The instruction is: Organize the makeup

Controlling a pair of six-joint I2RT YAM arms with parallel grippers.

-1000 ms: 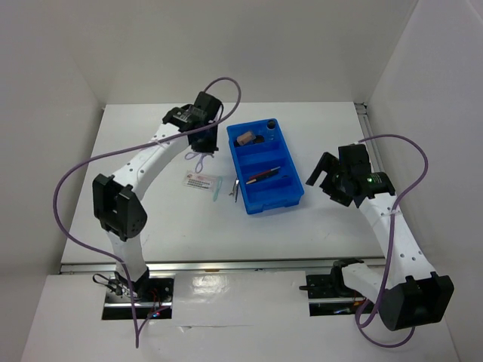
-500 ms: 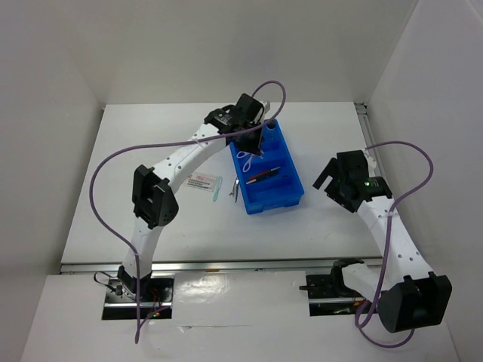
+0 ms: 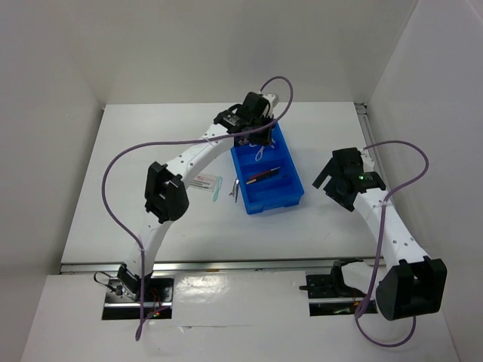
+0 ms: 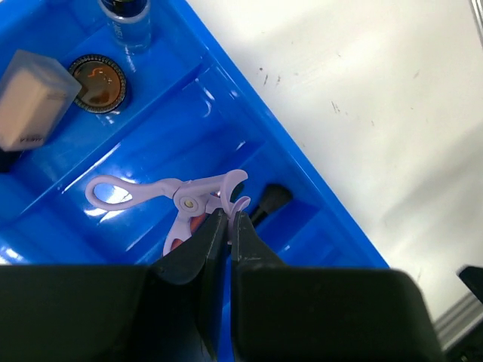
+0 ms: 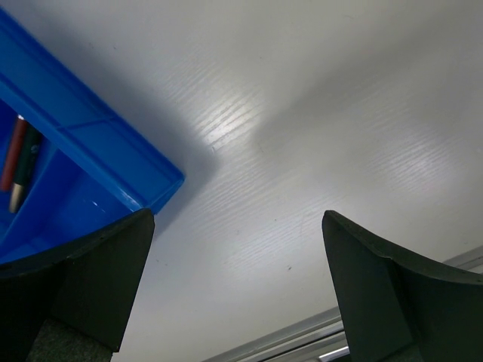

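Plastic by the look of it, the lilac looped piece (image 4: 181, 200) should be very light, stiff in its arms but loose at the hinge, so it may swing or twist in a narrow pinch. The left gripper (image 4: 229, 219) is clenched on its curved end just beside the pivot and holds it over a middle compartment of the blue tray (image 4: 249, 124), finger loops pointing away. A hold near the pivot seems sound; the thin loops would likely slip. The right gripper (image 5: 235, 220) hangs spread wide over the table (image 5: 302, 113) beside the tray's corner, grasping nothing. The white packet (image 3: 202, 182) lies on the table left of the tray
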